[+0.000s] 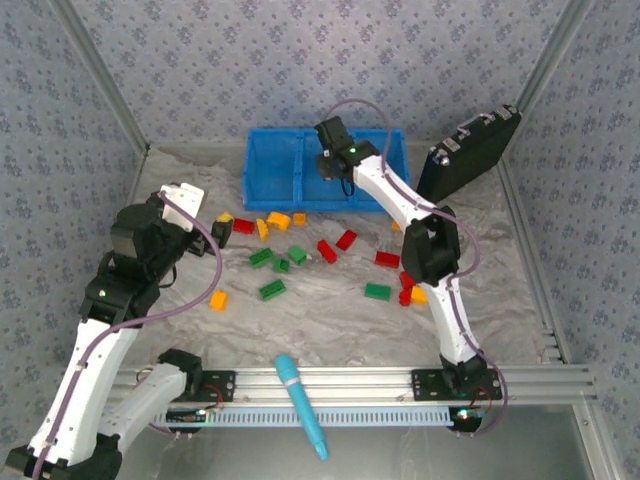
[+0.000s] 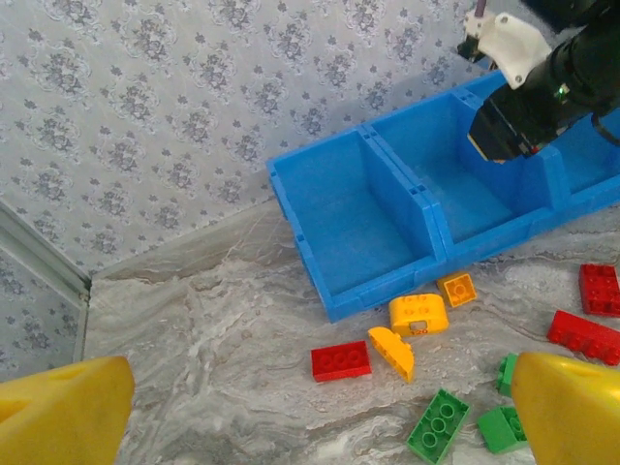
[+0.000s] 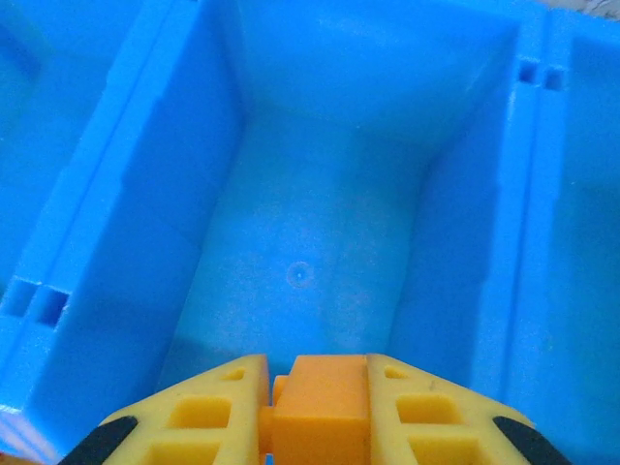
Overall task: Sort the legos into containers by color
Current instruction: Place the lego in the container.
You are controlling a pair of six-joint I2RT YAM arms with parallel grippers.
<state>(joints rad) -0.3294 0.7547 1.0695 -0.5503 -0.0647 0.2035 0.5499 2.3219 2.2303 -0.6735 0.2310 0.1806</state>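
1. Above the middle compartment (image 3: 300, 276) of the bin (image 1: 262, 170), the right gripper (image 3: 318, 378) pinches an orange brick (image 3: 320, 417) between narrow fingers; it hangs centred over the floor, likely so the brick falls inside the walls when released.
2. The left gripper (image 2: 315, 417) hovers over the left side of the table (image 1: 330, 320), fingers wide and holding nothing; I judge it poised for a pick among the loose bricks (image 1: 272, 289) just in front of the bin.
3. Middle compartment: floor bare beneath the held brick; left compartment (image 2: 358, 228): bare too; right compartment (image 2: 601, 160): mostly hidden behind the right arm, contents unclear.
4. Red, green and orange pieces lie scattered on the table; none shows in the bin yet; sorting looks barely begun.
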